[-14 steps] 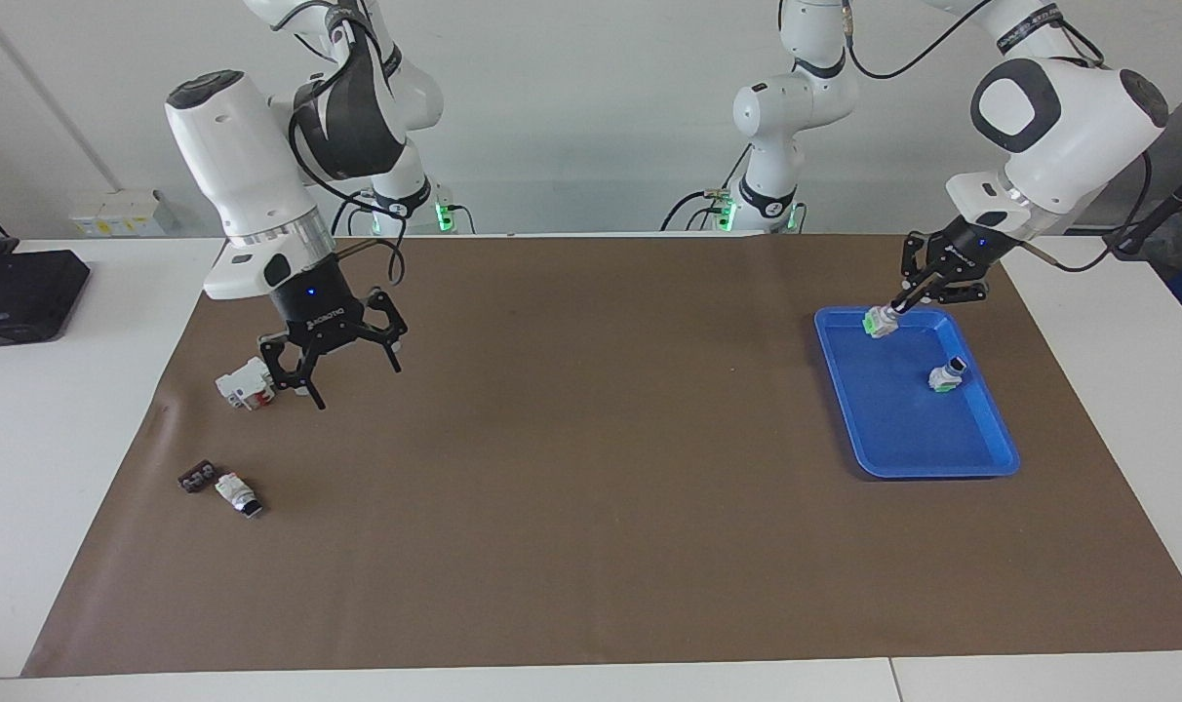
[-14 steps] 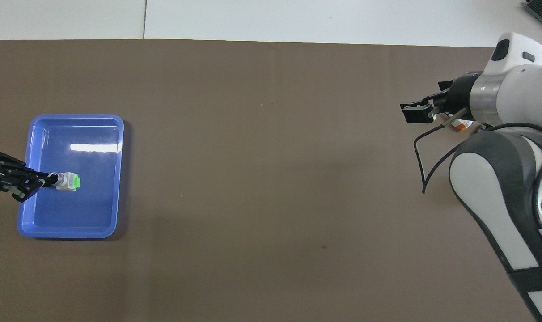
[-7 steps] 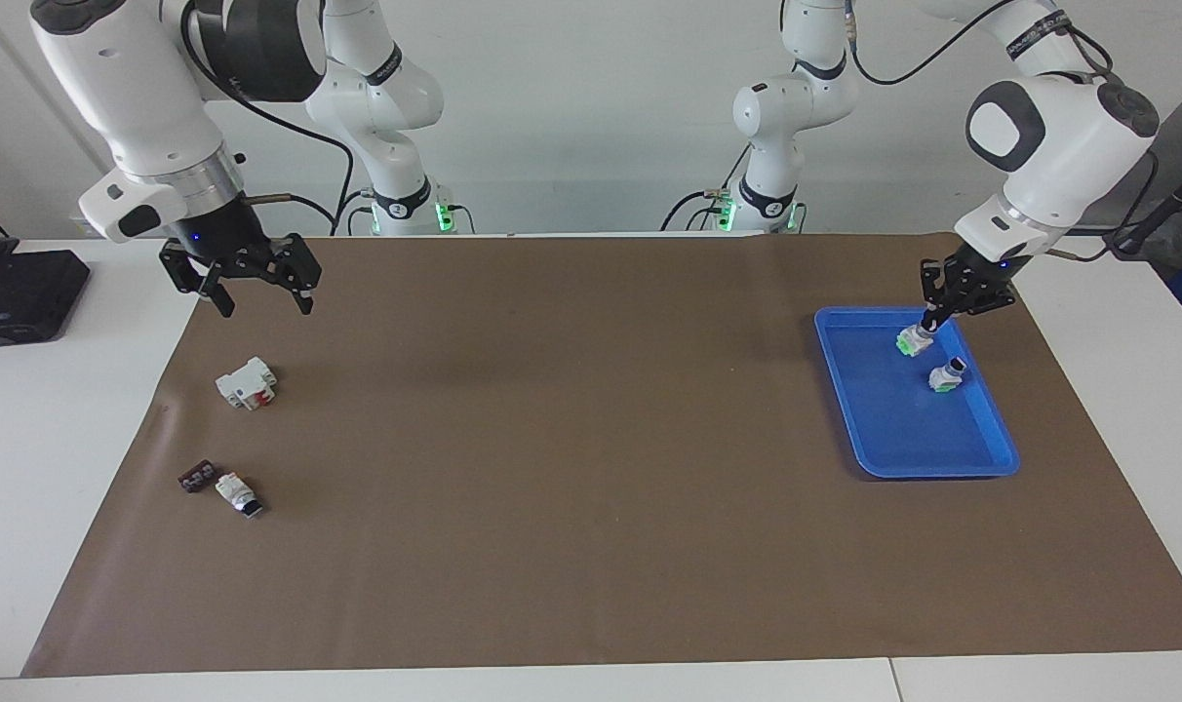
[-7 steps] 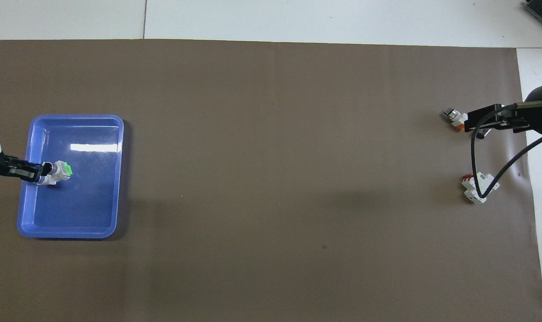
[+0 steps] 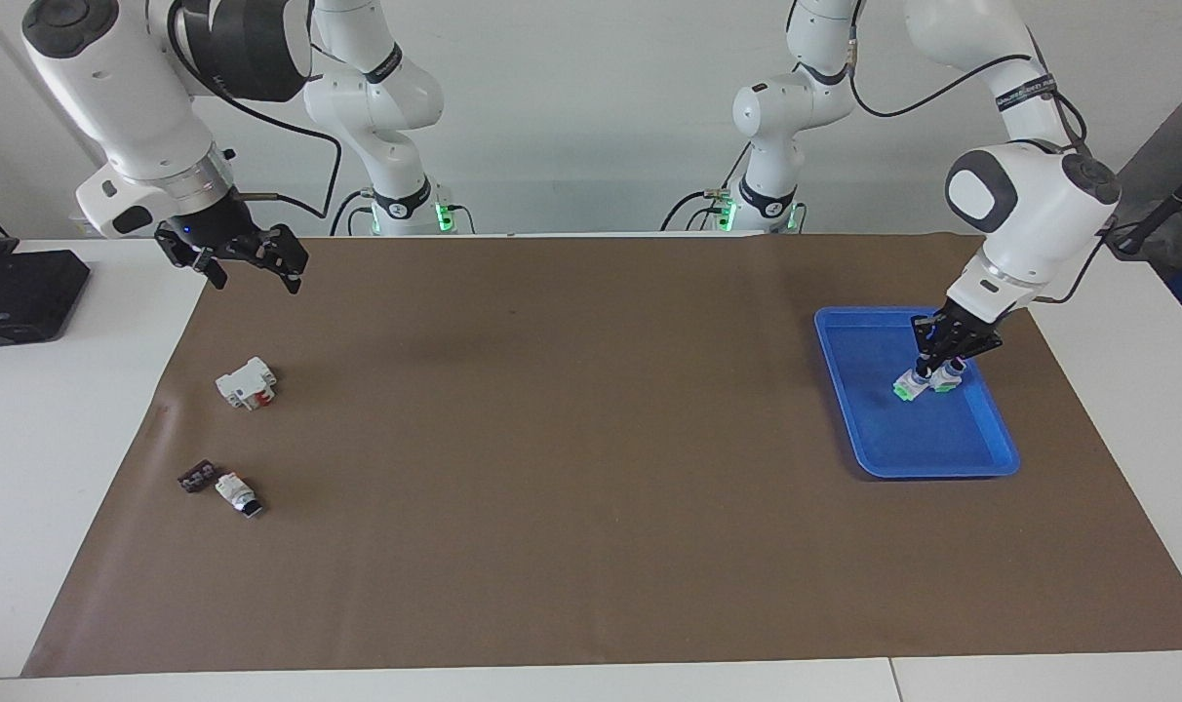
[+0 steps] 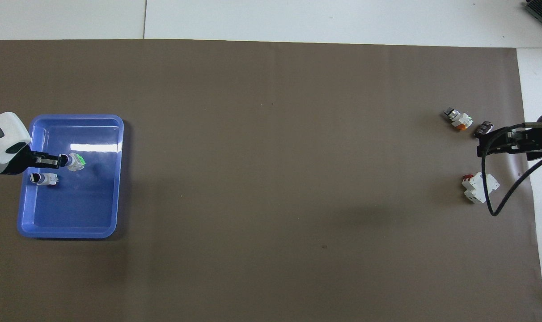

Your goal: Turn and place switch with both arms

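Brown mat (image 5: 591, 468): covers the table.
Right gripper (image 5: 245, 265): fingers spread, empty, raised over the mat's edge at the right arm's end.
Blocky part (image 5: 246, 382): white with red, on the mat.
Red-marked switch (image 5: 236, 492): beside a small dark piece (image 5: 195, 477).
Left gripper (image 5: 936, 365): pinching the switch (image 5: 909, 385), green end down, still above the blue tray (image 5: 845, 390).
Second switch (image 6: 45, 178): lying in the tray, just beside.

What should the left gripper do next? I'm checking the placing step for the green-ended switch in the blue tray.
Probably lower the switch, then open and let go. The left gripper is shut on the small white switch with the bright green end, still above the blue plastic tray, beside a second small white switch. The right gripper waits open, raised.
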`<state>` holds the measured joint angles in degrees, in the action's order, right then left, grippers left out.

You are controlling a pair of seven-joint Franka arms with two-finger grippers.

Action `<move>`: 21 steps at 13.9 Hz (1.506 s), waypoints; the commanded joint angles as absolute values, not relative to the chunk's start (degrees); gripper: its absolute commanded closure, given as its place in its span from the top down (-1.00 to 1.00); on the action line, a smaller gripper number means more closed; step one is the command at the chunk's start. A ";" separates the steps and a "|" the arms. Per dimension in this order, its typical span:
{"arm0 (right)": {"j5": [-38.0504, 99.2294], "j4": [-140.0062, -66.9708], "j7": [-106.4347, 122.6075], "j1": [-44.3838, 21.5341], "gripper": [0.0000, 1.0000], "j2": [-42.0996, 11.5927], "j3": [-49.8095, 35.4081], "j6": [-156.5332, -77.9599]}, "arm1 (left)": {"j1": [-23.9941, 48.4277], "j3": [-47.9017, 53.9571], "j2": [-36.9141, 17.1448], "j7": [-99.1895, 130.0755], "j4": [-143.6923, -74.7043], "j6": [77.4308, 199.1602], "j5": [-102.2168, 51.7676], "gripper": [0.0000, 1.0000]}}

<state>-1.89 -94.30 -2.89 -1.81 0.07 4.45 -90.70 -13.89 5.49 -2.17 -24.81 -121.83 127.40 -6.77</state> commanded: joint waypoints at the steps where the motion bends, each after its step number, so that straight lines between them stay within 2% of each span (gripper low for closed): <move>1: -2.90 -95.89 -3.34 -1.49 1.00 1.67 4.04 -90.97 | -13.71 5.54 -1.14 -23.38 -126.55 131.48 -5.45 -1.00; 7: -2.64 -90.97 -3.08 -1.49 1.00 0.35 3.87 -87.72 | -14.24 5.54 -1.67 -23.29 -126.83 130.18 -5.45 -1.00; 8: -2.38 -90.97 -2.99 -1.49 1.00 0.53 3.95 -87.71 | -14.24 5.54 -1.93 -23.20 -125.87 129.03 -5.54 -0.93; 9: -2.20 -91.31 -3.08 -1.49 1.00 0.70 3.96 -88.06 | -14.33 5.54 -2.02 -23.20 -125.25 128.24 -5.45 -0.37; 11: -2.20 -92.11 -3.16 -1.58 1.00 1.05 3.96 -88.33 | -14.33 5.54 -2.63 -23.20 -123.85 127.80 -5.54 -0.07; 12: -2.11 -92.02 -3.08 -1.58 1.00 1.05 3.87 -88.24 | -14.33 5.54 -2.81 -23.20 -122.88 127.27 -5.45 0.02; 14: -2.11 -92.02 -3.08 -1.67 1.00 1.05 3.87 -88.24 | -14.33 5.54 -2.90 -23.20 -119.81 124.91 -5.45 0.05; 21: -2.11 -92.11 -3.16 -1.76 1.00 1.05 3.87 -88.24 | -10.65 5.62 -4.92 -12.93 -97.76 101.82 -0.73 -0.03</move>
